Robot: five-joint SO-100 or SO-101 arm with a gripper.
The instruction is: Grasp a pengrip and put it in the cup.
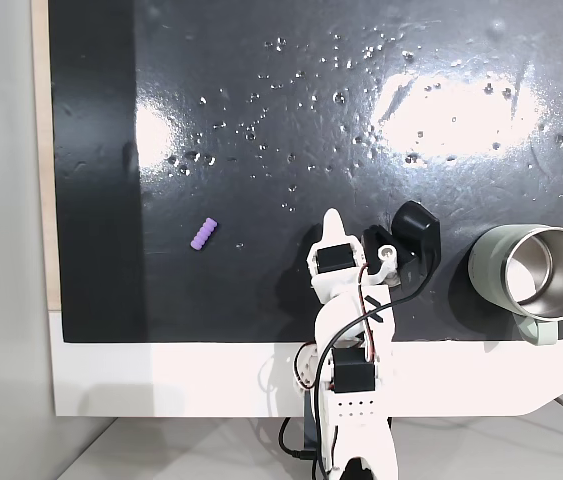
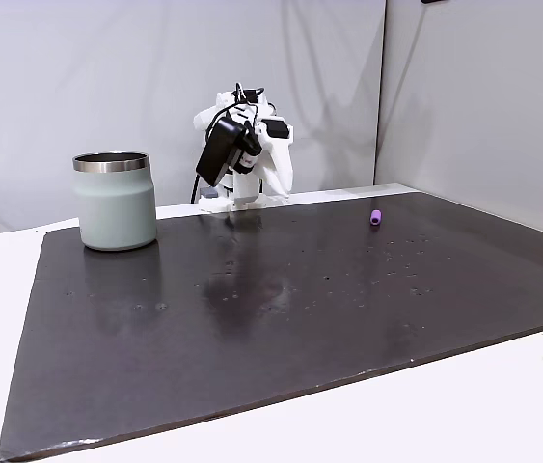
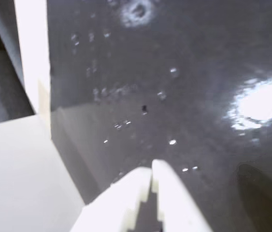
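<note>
The lilac ribbed pengrip point(image 1: 204, 234) lies on the black mat, to the left of my arm in a fixed view from above; from the low fixed view the pengrip point(image 2: 375, 217) is at the mat's far right. The sage-green cup point(image 1: 484, 262) stands upright at the right edge, steel inside showing and handle toward the front; in the low view the cup point(image 2: 115, 207) is at the left. My gripper point(image 1: 332, 216) is folded back near the arm's base, between the two and apart from both. In the wrist view the gripper point(image 3: 151, 167) is shut with nothing between its white fingers.
The black mat point(image 1: 261, 100) is glossy with small bumps and bright light reflections. It lies on a white table point(image 1: 161, 380), whose bare strip runs along the front. The folded white arm point(image 2: 247, 145) stands at the mat's far edge in the low view.
</note>
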